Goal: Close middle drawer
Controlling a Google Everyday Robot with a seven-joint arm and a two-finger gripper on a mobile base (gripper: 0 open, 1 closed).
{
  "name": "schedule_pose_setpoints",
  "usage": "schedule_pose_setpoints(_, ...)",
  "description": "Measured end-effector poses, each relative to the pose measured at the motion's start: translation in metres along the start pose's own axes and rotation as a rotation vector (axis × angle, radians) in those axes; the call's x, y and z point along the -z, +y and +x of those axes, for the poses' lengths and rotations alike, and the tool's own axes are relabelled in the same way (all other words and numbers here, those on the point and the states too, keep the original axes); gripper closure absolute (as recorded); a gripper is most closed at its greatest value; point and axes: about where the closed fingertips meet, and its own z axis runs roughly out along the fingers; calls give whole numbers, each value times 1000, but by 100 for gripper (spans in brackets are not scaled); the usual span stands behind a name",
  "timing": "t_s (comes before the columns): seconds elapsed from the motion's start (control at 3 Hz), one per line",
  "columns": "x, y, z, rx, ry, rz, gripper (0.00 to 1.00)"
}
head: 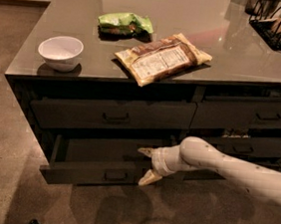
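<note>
The glossy grey-brown tabletop [237, 49] carries a plain round white bowl [60, 51] at the left, a crinkled bright green bag [125, 22] farther back, a flat brown-and-tan packet [161, 58] with a white printed label, and a black wire basket [280, 23] far right. The wide, shallow middle drawer [74, 173] is plain dark grey. The cream hand [147, 165], fingers spread, sits at the drawer's right end.

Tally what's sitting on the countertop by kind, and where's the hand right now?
Bowls: 1, the white bowl
Bags: 2, the green bag and the brown bag
Baskets: 1, the wire basket
Total: 4
The hand is at the pulled-out middle drawer front.
</note>
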Motion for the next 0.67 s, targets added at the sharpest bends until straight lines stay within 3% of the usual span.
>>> schedule_pose_setpoints(0.33, 17, 50, 5, -30, -36, -58, 41)
schedule_pose_setpoints(0.67, 8, 94, 20, -55, -30, -115, 64)
